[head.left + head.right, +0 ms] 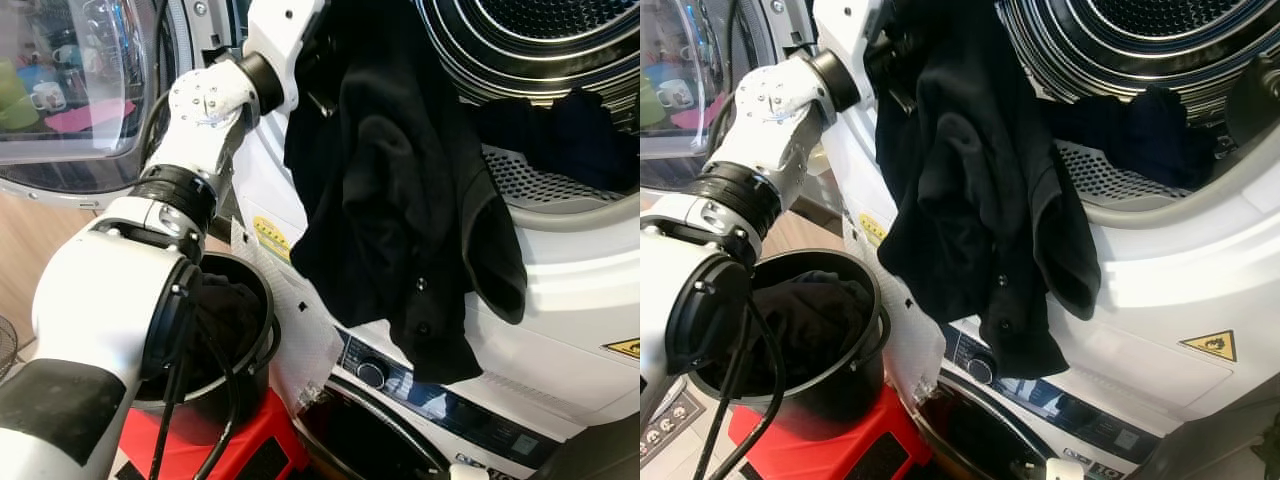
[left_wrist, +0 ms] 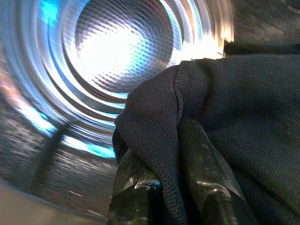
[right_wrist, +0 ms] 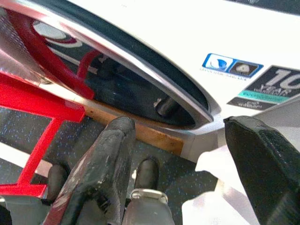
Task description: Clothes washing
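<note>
Left gripper [image 2: 164, 187] is clamped on a fold of the black fabric garment [image 1: 400, 210]: both black fingers [image 2: 208, 173] pinch the knit cloth between them, pointed into the shiny ribbed steel drum [image 2: 108, 51] of the upper machine. From the head camera, the white left arm [image 1: 190, 130] reaches up to the rim of the drum opening, and the garment hangs from there in a long drape down over the white front panel of the upper machine [image 1: 1140, 340], its lower hem ending just above the dark control strip with a round knob [image 1: 372, 373]. More dark clothes [image 1: 1140, 125] lie inside the drum at the lip of the opening, beside the perforated grey lint filter [image 1: 540, 180]. Below the arm sits a round black bucket [image 1: 855, 380] with dark clothing inside, standing on a red plastic stool [image 1: 840, 440]. The upper machine's glass door [image 1: 70, 90] is swung open to the left. Right gripper [image 3: 187, 154] hangs low with its fingers spread wide, nothing between them, near the rim of the lower machine's round door [image 3: 154, 75] and the stool's red frame.
</note>
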Motion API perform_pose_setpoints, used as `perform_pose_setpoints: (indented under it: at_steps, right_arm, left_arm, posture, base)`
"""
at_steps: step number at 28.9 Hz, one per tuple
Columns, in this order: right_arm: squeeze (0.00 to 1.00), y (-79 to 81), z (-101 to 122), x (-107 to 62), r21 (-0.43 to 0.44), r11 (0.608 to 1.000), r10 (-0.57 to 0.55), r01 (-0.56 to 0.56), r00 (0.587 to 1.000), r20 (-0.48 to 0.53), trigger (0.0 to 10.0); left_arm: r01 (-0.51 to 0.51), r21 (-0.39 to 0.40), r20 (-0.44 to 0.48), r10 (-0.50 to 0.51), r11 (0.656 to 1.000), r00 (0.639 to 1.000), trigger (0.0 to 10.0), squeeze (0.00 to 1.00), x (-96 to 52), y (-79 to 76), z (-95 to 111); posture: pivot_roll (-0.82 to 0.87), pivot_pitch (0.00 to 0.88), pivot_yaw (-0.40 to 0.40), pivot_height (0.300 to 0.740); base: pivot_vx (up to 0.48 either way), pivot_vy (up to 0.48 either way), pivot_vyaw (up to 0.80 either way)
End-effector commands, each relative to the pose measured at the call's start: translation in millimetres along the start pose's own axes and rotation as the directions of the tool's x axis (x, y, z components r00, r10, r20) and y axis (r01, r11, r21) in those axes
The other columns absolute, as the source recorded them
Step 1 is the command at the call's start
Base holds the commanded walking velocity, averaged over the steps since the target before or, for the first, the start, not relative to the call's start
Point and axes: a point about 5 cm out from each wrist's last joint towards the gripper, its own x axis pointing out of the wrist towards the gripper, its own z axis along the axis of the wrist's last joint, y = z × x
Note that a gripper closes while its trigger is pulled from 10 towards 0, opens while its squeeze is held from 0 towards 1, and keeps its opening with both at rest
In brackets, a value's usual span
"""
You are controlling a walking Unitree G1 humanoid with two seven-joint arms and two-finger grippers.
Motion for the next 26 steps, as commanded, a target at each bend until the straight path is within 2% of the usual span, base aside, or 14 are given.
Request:
perform_pose_setpoints:
  at_steps: [1, 4, 6, 16, 18, 24, 26]
  right_arm:
    - [0.00, -0.4, -2, -0.9, 0.006, 1.000, -0.003, 0.003, 1.000, 0.001, 10.0]
    - [0.00, -1.1, -3, -1.6, 0.004, 1.000, -0.002, 0.002, 1.000, 0.000, 10.0]
    - [0.00, -1.4, -4, -2.0, 0.007, 1.000, -0.004, 0.004, 1.000, 0.002, 10.0]
    - [0.00, -2.2, -2, -2.2, 0.015, 1.000, -0.004, 0.003, 1.000, 0.025, 10.0]
    - [0.00, -1.3, 4, -0.7, 0.014, 1.000, 0.004, -0.004, 0.999, 0.049, 10.0]
    - [0.00, -1.6, 8, 0.9, 0.014, 1.000, 0.007, -0.008, 0.998, 0.066, 10.0]
    - [0.00, -1.6, 9, 0.9, 0.013, 1.000, 0.010, -0.011, 0.998, 0.068, 10.0]
  left_arm:
    - [0.097, -0.036, -0.084, -0.100, 0.995, 0.991, 10.0, 0.00, -3.7, -11.1, -17]
    - [0.237, -0.061, -0.134, -0.243, 0.970, 0.961, 10.0, 0.00, -6.8, -24.7, -29]
    - [0.287, -0.061, -0.142, -0.293, 0.956, 0.946, 10.0, 0.00, -7.4, -29.5, -31]
    - [0.388, -0.017, -0.065, -0.389, 0.921, 0.919, 10.0, 0.00, 2.1, -37.1, -16]
    - [0.396, -0.011, 0.003, -0.396, 0.918, 0.918, 10.0, 0.00, 8.6, -37.2, -4]
    - [0.407, -0.007, 0.075, -0.405, 0.913, 0.911, 10.0, 0.00, 17.5, -40.0, 9]
    - [0.422, -0.004, 0.117, -0.419, 0.907, 0.901, 10.0, 0.00, 25.2, -44.6, 18]
  posture:
    - [0.07, 0.082, 0.030, 0.740]
    - [0.06, 0.084, 0.031, 0.740]
    - [0.06, 0.084, 0.031, 0.740]
    - [0.06, 0.077, 0.030, 0.740]
    - [0.06, 0.072, 0.029, 0.740]
    - [0.05, 0.063, 0.027, 0.740]
    - [0.05, 0.061, 0.026, 0.740]
  base:
    - [0.000, 0.000, 0.00]
    - [0.000, 0.000, 0.00]
    - [0.000, 0.000, 0.00]
    - [0.000, 0.000, 0.00]
    - [0.000, 0.000, 0.00]
    - [0.000, 0.000, 0.00]
    - [0.000, 0.000, 0.00]
